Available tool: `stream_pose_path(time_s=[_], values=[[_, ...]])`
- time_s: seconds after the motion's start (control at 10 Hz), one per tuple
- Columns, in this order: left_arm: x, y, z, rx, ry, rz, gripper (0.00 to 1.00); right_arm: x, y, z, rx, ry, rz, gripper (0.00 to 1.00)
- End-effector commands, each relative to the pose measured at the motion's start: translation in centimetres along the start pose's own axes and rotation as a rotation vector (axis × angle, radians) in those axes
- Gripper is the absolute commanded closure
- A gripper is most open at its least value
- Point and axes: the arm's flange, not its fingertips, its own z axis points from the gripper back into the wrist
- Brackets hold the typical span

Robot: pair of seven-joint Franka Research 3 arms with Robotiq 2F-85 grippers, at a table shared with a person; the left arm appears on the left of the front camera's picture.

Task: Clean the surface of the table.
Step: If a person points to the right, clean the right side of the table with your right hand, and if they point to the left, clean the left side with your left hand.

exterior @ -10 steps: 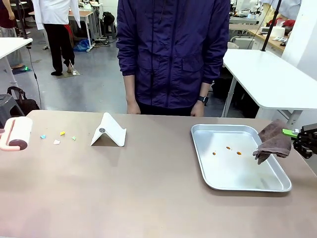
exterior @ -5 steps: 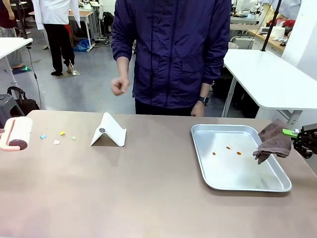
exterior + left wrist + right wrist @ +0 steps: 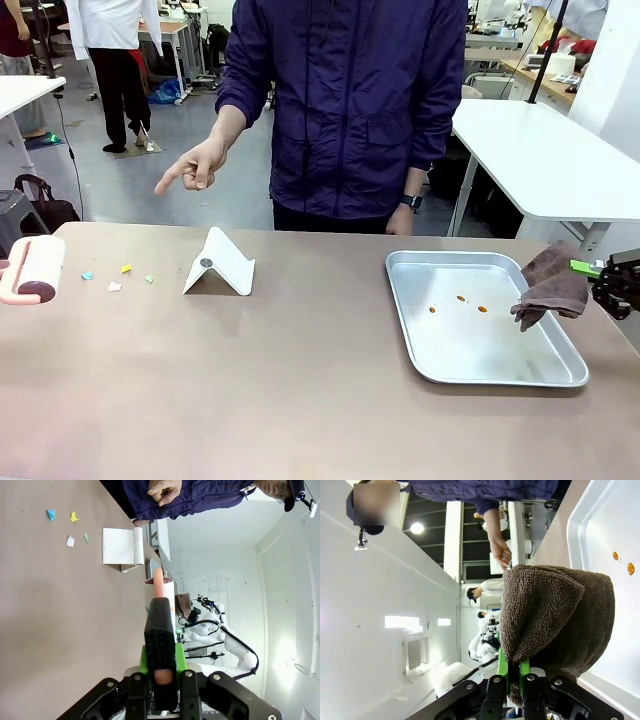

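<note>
The brown-beige table [image 3: 300, 390] carries several small coloured paper scraps [image 3: 116, 277] near its far left. A pink-handled lint roller [image 3: 30, 270] hangs over the left edge beside them. In the left wrist view my left gripper [image 3: 161, 630] is shut on the lint roller's handle [image 3: 159, 580], with the scraps [image 3: 70, 527] ahead. My right gripper [image 3: 603, 274] at the right edge is shut on a brown cloth [image 3: 550, 285] that droops over the tray's right rim. The cloth [image 3: 555, 620] hangs from my right gripper [image 3: 510, 672] in the right wrist view.
A silver tray [image 3: 440, 350] with three orange spots [image 3: 460, 300] lies right of centre. A folded white stand [image 3: 220, 265] sits left of centre. The person at the far side holds one hand [image 3: 190, 170] out above the far left, finger pointing.
The person's hand has risen from beside the body and now points out over the left side. Both grippers and everything on the table have stayed still.
</note>
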Motion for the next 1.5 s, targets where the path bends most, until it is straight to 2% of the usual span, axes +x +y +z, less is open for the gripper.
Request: stream_pose_path(time_s=[0.0, 0.3, 0.4, 0.6, 1.0, 1.1, 1.2, 1.4], values=[[0.0, -0.4, 0.3, -0.005, 0.014, -0.007, 1.0, 0.1, 0.4, 0.0, -0.003, -0.003, -0.022, 1.0], [0.0, -0.4, 0.3, -0.005, 0.014, -0.007, 1.0, 0.1, 0.4, 0.0, -0.003, -0.003, -0.022, 1.0], [0.0, 0.0, 0.0, 0.0, 0.0, 0.0, 0.78, 0.1, 0.4, 0.0, -0.003, -0.003, -0.022, 1.0], [2.2, -0.8, 0.9, 0.103, -0.053, -0.031, 0.78, 0.1, 0.4, 0.0, -0.003, -0.003, -0.022, 1.0], [9.4, 0.0, 1.9, 0.262, -0.054, -0.039, 0.78, 0.1, 0.4, 0.0, -0.003, -0.003, -0.022, 1.0], [11.2, 0.5, 1.7, 0.29, -0.041, -0.025, 0.9, 0.1, 0.4, 0.0, -0.003, -0.003, -0.022, 1.0], [12.9, 1.2, 1.5, 0.31, -0.045, -0.033, 0.97, 0.1, 0.4, 0.0, -0.003, -0.003, -0.022, 1.0], [15.2, 1.9, 0.7, 0.345, 0.0, -0.001, 0.97, 0.1, 0.4, 0.0, -0.003, -0.003, -0.022, 1.0]])
